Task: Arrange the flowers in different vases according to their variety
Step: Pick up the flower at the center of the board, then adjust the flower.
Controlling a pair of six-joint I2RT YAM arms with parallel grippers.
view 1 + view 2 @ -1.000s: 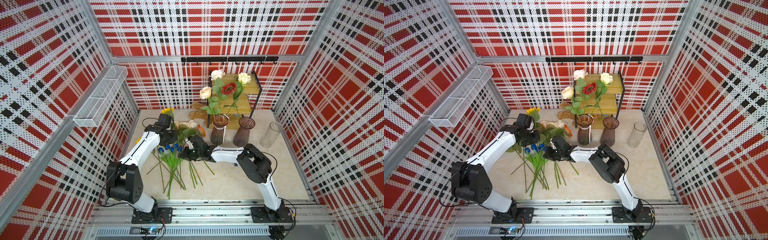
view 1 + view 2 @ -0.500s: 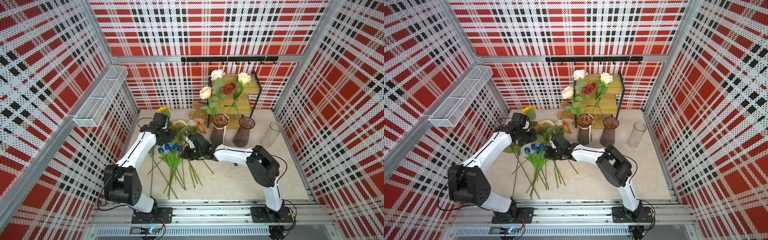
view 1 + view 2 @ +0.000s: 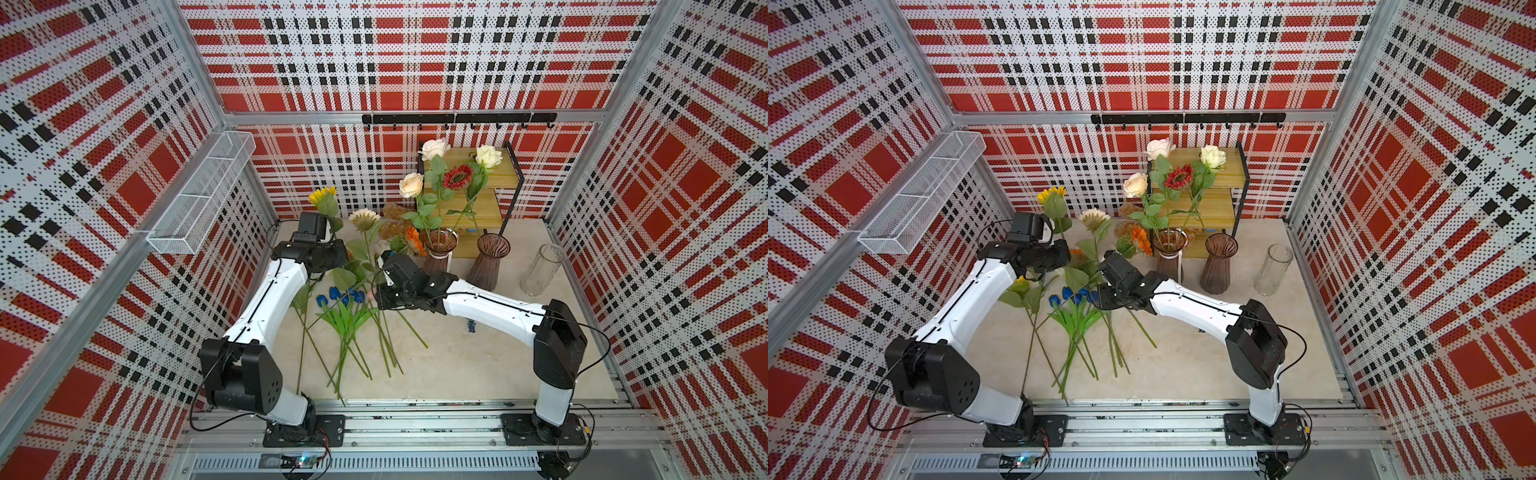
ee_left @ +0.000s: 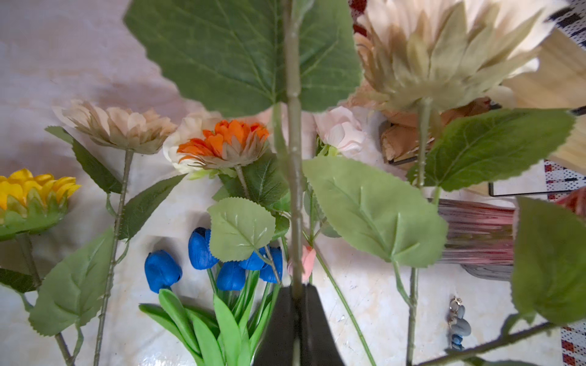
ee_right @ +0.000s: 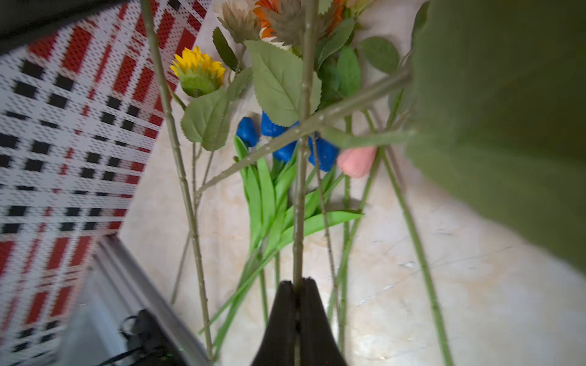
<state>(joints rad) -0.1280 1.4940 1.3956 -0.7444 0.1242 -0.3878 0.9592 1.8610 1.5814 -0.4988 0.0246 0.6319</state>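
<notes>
My left gripper (image 4: 296,291) is shut on the stem of a yellow sunflower (image 3: 323,195), lifted at the back left, its stem hanging to the table. My right gripper (image 5: 298,283) is shut on a stem that seems to lead up to the cream sunflower (image 3: 364,219). Under both lie blue tulips (image 3: 336,295), a pink tulip (image 5: 356,161) and more sunflowers (image 4: 228,142). A ribbed vase (image 3: 438,249) holds three roses (image 3: 411,185) and a red sunflower (image 3: 457,176). The second ribbed vase (image 3: 490,257) and the clear vase (image 3: 542,274) are empty.
A wooden shelf (image 3: 473,199) stands behind the vases at the back wall. A white wire basket (image 3: 199,199) hangs on the left wall and a black hook rail (image 3: 457,118) on the back wall. A small keychain (image 3: 471,326) lies under the right forearm.
Both grippers have risen, still shut on their stems. The yellow and cream sunflower heads stand higher and farther back, and an orange sunflower near the vase has shifted with them.
</notes>
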